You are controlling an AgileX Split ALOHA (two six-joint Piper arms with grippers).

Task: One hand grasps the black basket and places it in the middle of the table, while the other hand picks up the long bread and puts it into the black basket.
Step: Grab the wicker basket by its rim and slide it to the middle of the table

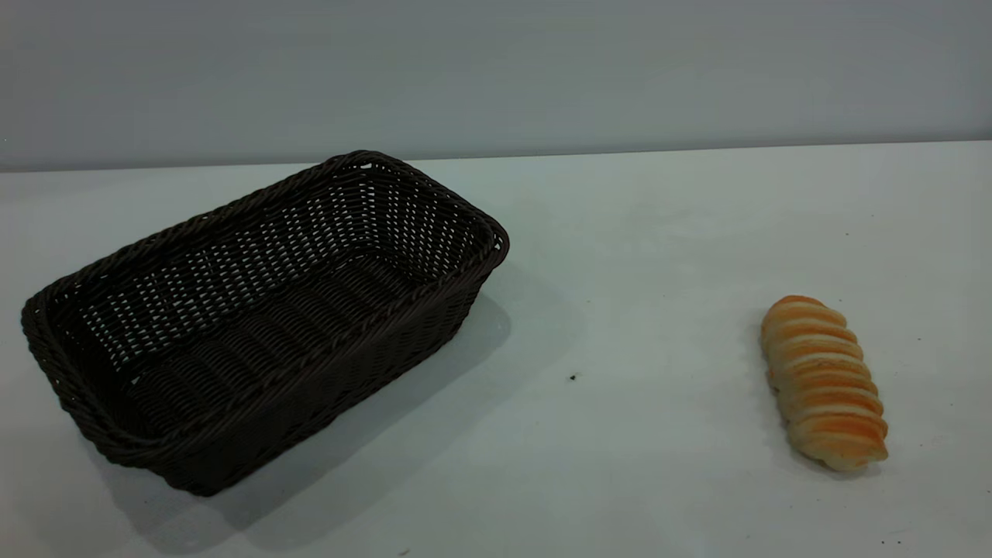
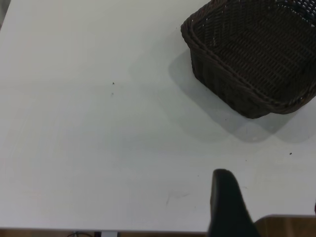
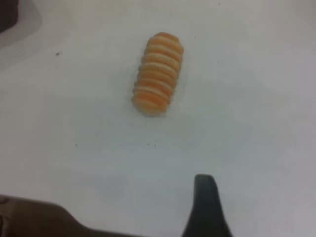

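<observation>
The black basket [image 1: 263,318], dark woven wicker with a braided rim, stands empty on the left part of the white table [image 1: 635,256]. The long bread [image 1: 823,381], golden-orange with pale ridges, lies alone on the right. Neither gripper appears in the exterior view. In the left wrist view my left gripper [image 2: 269,197] hangs open over bare table, well short of the basket [image 2: 256,54]; one finger [image 2: 224,202] shows. In the right wrist view my right gripper [image 3: 261,197] is open, apart from the bread [image 3: 158,74], with one finger [image 3: 205,202] showing.
A grey wall [image 1: 496,70] runs behind the table's far edge. Bare tabletop with a small dark speck [image 1: 573,377] lies between basket and bread. A brown edge [image 2: 286,224] shows below the left gripper.
</observation>
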